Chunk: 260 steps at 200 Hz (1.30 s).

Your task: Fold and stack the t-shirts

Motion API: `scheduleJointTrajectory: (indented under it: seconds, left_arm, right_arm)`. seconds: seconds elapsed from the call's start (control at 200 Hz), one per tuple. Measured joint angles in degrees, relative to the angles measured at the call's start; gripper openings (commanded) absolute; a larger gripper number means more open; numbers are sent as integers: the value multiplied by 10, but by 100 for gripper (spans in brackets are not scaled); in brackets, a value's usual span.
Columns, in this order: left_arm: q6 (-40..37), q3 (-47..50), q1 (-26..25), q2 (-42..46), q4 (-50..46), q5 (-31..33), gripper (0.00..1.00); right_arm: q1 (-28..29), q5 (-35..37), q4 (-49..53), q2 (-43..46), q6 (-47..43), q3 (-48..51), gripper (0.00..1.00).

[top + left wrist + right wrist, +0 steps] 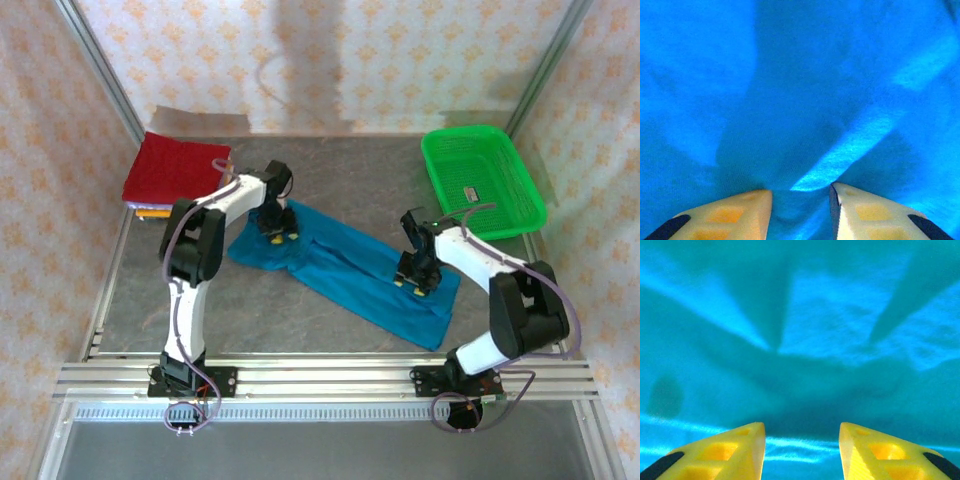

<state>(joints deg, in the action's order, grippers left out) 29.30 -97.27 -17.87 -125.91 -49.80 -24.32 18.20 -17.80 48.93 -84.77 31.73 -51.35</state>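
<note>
A: Shirt position?

B: The teal-blue t-shirt lies spread on the grey table. It runs as a long strip on the diagonal, from far left to near right, and sits between the two arms.

A: Left gripper?

B: The left gripper is down on the far-left end of the strip. In the left wrist view the yellow fingers stand partway apart. A hump of cloth fills the gap between the tips, and a bright crease runs up and to the right from it. I cannot tell whether the cloth is clamped or only pushed up.

A: Right gripper?

B: The right gripper is down on the near-right part of the same shirt, just inside its right edge. In the right wrist view its jaws are parted. The cloth between the fingers lies nearly flat, with a few fine wrinkles. Nothing is pinched, so I record it as open.

A: Other shirts?

B: A folded dark red t-shirt lies at the far-left corner, well apart from the teal one. A thin orange edge shows under its near side. I cannot make out what else is in that pile.

A: Anything else?

B: A green mesh basket stands at the far right, clear of the shirt. There is a small tag inside it, too small to read.
</note>
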Motion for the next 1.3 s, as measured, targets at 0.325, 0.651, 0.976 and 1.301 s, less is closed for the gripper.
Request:
scheduleJointTrajectory:
  seconds: [0.325,0.651,0.976,1.301]
  left_arm:
    - [-23,-180,-30,-59,-37,15,43]
    - [24,5,-28,33,9,22,43]
    - [9,-42,14,-28,27,-6,43]
    - [-62,-272,31,-158,-22,-25,43]
  right_arm:
    - [2,-4,29,43,1,-3,44]
    - [37,-38,20,14,7,-30,43]
    - [108,-62,-10,-45,35,-32,43]
    - [190,-66,-15,-194,60,-134,43]
